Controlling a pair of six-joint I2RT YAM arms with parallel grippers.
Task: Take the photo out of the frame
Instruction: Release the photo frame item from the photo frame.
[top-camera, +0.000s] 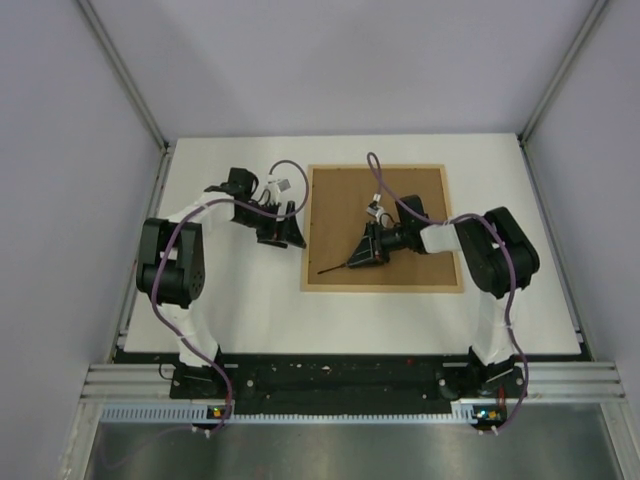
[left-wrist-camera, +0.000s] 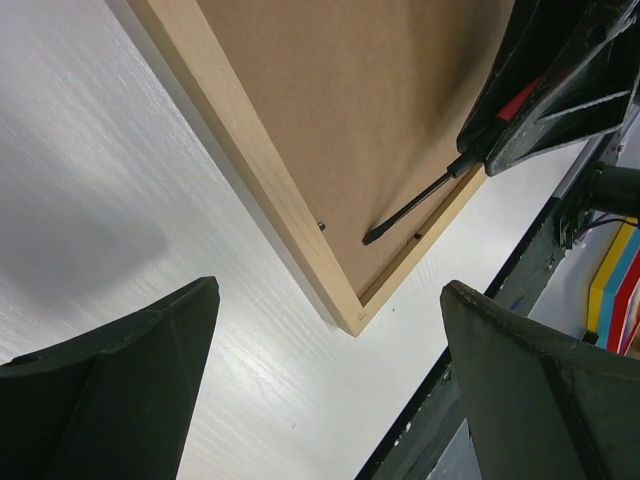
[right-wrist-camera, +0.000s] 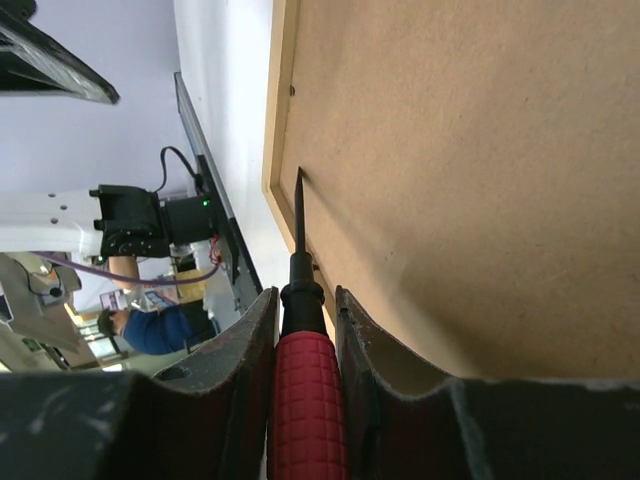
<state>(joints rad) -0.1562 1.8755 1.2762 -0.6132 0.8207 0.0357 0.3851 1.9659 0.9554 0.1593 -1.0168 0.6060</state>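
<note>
The frame (top-camera: 380, 289) lies face down on the white table, its brown backing board (top-camera: 340, 205) facing up. The photo is hidden. My right gripper (top-camera: 362, 252) hovers over the board, shut on a red-handled screwdriver (right-wrist-camera: 305, 400). The black shaft (left-wrist-camera: 410, 208) points at the frame's near left corner, its tip by the inner edge of the pale rim (right-wrist-camera: 283, 100). My left gripper (top-camera: 290, 232) stands wide open just left of the frame, nothing between its fingers (left-wrist-camera: 150, 360). The frame's corner (left-wrist-camera: 345, 310) shows between them.
The white table (top-camera: 240, 300) stretches left of the frame and toward the near edge, where a black strip (top-camera: 340, 352) runs. Grey enclosure walls and metal posts (top-camera: 130, 80) bound the back and sides.
</note>
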